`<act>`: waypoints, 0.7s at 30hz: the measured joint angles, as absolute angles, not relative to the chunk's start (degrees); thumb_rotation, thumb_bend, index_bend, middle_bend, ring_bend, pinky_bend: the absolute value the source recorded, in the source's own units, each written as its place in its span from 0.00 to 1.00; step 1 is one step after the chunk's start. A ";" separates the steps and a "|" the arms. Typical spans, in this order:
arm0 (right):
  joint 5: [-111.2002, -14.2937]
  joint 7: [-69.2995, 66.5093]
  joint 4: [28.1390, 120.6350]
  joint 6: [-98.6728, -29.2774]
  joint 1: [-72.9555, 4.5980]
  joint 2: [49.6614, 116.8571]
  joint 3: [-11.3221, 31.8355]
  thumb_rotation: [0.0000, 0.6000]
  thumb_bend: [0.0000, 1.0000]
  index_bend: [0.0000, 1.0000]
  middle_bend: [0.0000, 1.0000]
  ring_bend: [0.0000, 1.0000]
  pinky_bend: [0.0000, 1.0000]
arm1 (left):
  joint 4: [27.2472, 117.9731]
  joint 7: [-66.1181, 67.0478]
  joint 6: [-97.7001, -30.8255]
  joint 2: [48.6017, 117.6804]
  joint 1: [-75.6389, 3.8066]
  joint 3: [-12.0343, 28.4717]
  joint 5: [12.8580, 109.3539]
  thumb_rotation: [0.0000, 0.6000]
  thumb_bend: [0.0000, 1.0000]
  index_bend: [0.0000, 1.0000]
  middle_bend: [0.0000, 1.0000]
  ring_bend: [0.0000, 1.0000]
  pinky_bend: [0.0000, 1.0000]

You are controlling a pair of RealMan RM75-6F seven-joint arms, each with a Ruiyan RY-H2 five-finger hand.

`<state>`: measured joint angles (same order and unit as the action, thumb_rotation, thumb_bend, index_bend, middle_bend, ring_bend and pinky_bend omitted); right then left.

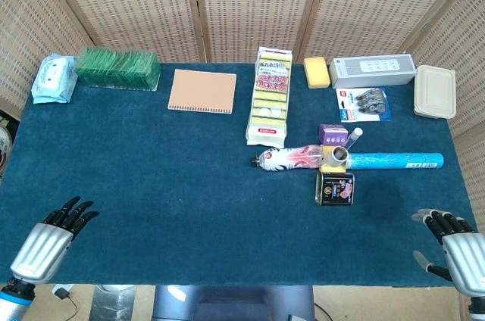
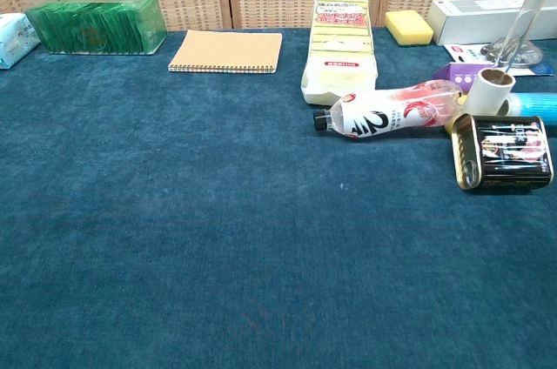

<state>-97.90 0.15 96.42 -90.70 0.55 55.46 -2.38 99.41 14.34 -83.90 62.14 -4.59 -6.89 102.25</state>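
Observation:
My left hand [image 1: 47, 242] hovers over the table's front left corner, fingers spread, holding nothing. At the front right corner my right hand [image 1: 453, 247] is likewise empty with fingers apart. Neither hand shows in the chest view. Nearest my right hand lies a black tin can [image 1: 334, 188] [image 2: 504, 152] on its side. Behind it a plastic bottle [image 1: 289, 157] [image 2: 390, 109] with a red and white label lies flat, next to a cardboard roll [image 1: 337, 155] [image 2: 489, 90] and a blue tube [image 1: 395, 160].
Along the blue table's [image 1: 167, 177] far edge: a wipes pack [image 1: 54, 78], a green box [image 1: 117, 68], an orange notebook [image 1: 202, 91], a sponge pack [image 1: 270, 96], a yellow sponge [image 1: 317, 72], a grey box [image 1: 373, 70], a tape blister pack [image 1: 364, 103] and a beige lidded container [image 1: 435, 91].

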 measured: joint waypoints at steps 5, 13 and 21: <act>-97.81 0.17 96.45 -90.39 0.37 55.45 -2.34 1.00 0.25 0.29 0.31 0.29 0.33 | 99.12 14.36 -84.39 62.32 -4.41 -7.00 102.88 1.00 0.28 0.22 0.18 0.09 0.30; -97.40 -1.56 95.60 -90.33 -0.23 55.97 -1.58 1.00 0.25 0.29 0.31 0.29 0.34 | 97.66 13.83 -86.54 63.22 -4.19 -6.96 105.29 1.00 0.28 0.22 0.18 0.09 0.31; -95.51 -4.58 94.42 -86.98 -2.71 56.95 -0.25 1.00 0.25 0.28 0.31 0.30 0.38 | 93.50 13.11 -87.25 67.62 -4.59 -6.77 107.90 1.00 0.28 0.22 0.18 0.10 0.32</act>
